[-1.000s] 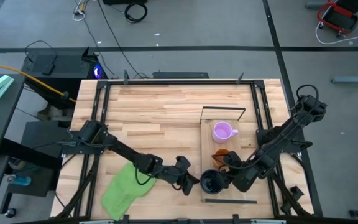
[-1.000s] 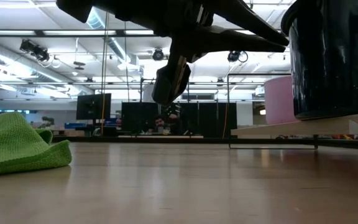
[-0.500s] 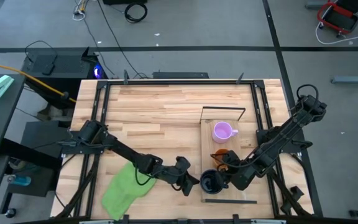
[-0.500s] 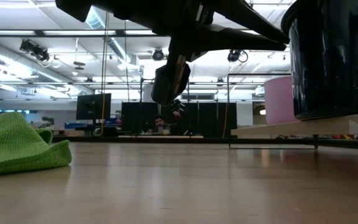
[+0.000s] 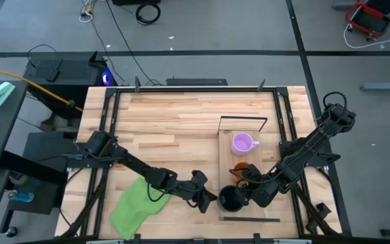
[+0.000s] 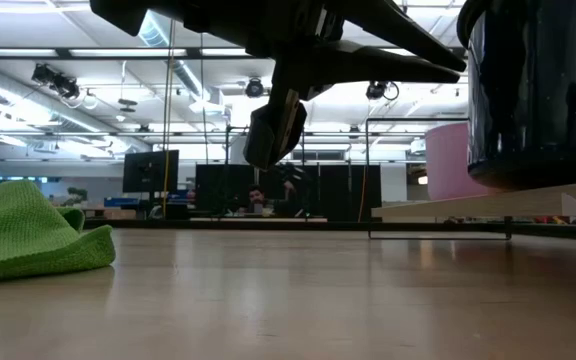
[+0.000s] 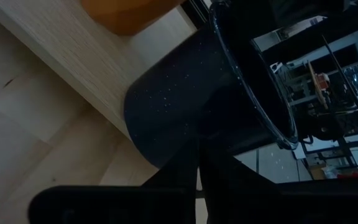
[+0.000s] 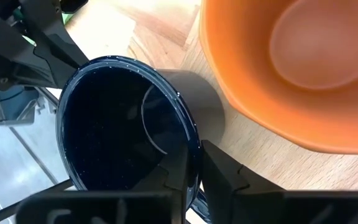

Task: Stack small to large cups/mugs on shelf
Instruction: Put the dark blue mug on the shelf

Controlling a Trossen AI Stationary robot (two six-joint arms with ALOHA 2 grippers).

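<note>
Black mug (image 5: 230, 198) is tilting at the shelf's (image 5: 263, 163) near end; orange mug (image 5: 241, 169) is sitting mid-shelf, purple mug (image 5: 242, 143) beyond it.

we see a glossy speckled black mug (image 8: 126, 124), a smooth orange mug (image 8: 297, 68), a pale matt wood shelf (image 5: 227, 146) and a nubby green cloth (image 6: 28, 235).

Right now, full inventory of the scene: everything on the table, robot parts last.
Black mug: one, black, near end of the shelf, between both tools.
Orange mug: one, orange, mid-shelf, partly under the right arm.
Purple mug: one, light purple, far end of the shelf.
Shelf: one, light wood with black wire frame, table's right side.
Cloth: one, green, near-left of the table.
Left tool: shut on the black mug's left side.
Right tool: fingers straddling the black mug's rim.
</note>
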